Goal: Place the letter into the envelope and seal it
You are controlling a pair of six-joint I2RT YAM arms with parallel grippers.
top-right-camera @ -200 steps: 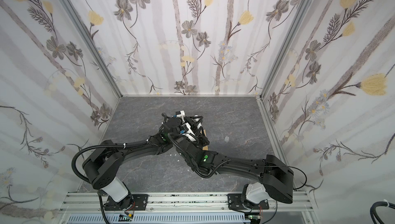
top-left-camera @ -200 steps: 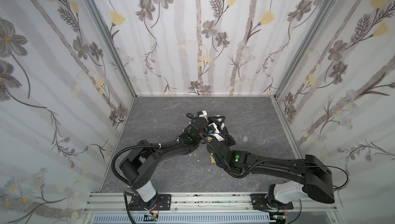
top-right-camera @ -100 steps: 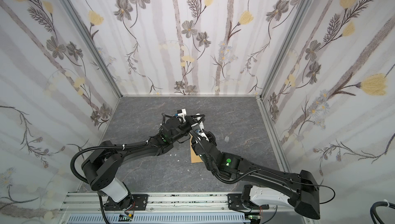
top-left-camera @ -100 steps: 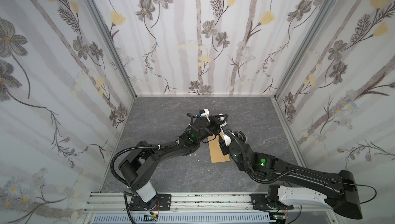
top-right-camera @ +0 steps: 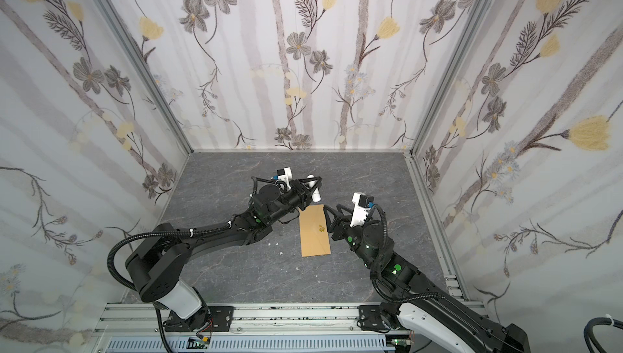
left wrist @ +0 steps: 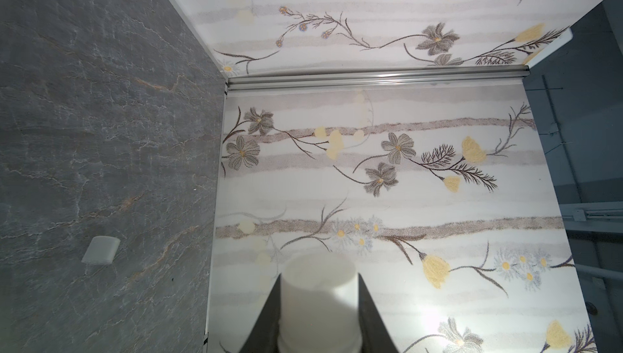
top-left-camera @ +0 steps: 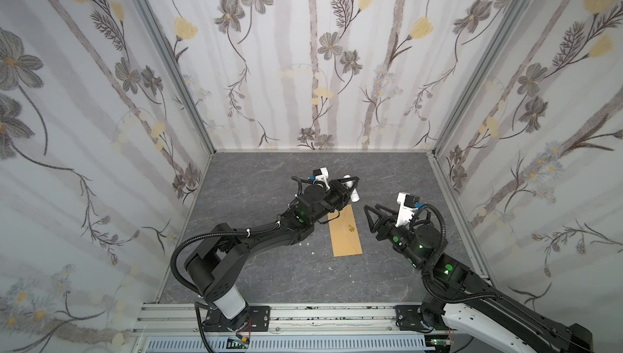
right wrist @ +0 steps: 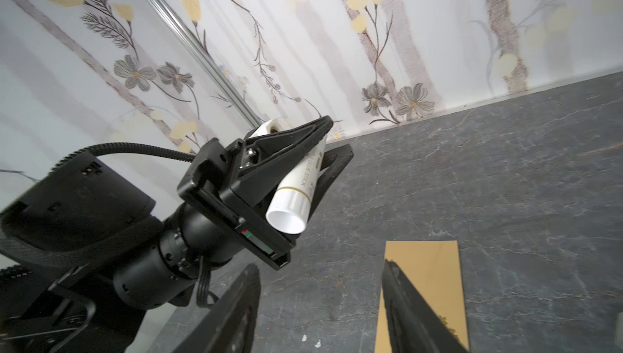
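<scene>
Right pincer [top-left-camera: 371,215] has backed off the envelope [top-left-camera: 346,233] toward the bench's right edge, spread and empty. Envelope lies flat mid-bench [top-left-camera: 269,277]; the top is grey and marbled, floral walls [top-left-camera: 303,64] on three sides. Left pincer [top-left-camera: 350,184] pinches a white glue stick [right wrist: 296,182].

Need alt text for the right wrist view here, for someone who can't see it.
The left gripper is shut on a white glue stick, held above the grey stone-look table. A brown envelope lies flat on the table, partly behind one black finger of the open right gripper. Floral walls stand behind.
</scene>
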